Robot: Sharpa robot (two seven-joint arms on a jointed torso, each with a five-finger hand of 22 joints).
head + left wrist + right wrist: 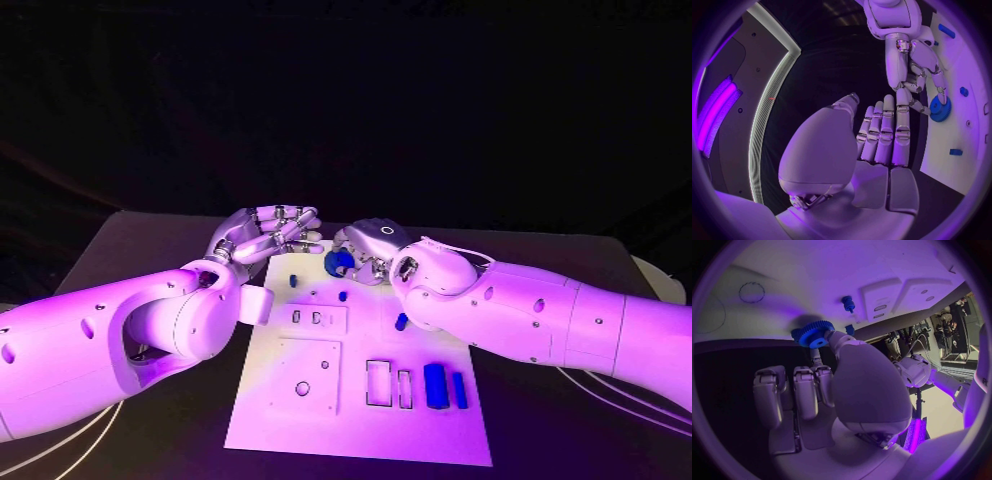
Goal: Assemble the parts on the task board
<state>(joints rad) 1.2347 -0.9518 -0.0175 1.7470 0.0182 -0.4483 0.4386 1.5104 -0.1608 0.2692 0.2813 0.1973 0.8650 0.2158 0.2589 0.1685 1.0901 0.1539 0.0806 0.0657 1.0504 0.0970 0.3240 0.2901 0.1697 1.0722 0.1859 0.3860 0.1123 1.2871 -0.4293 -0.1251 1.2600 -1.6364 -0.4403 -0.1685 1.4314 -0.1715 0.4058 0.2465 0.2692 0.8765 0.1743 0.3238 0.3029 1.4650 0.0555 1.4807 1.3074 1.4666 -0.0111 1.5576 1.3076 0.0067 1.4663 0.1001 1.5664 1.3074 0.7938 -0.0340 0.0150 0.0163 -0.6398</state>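
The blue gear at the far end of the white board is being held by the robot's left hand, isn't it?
Not quite: the right hand holds the blue gear at the far end of the task board. The right wrist view shows its fingers pinching the gear. The left hand is beside it, holding nothing.

One white board (361, 420) lies on one black desk (144, 240). Two hands: left (267, 232), right (372, 248). One blue gear (339, 263). Two long blue bars (436, 385) lie side by side. At least three small blue pegs (402, 321); the exact number is unclear.
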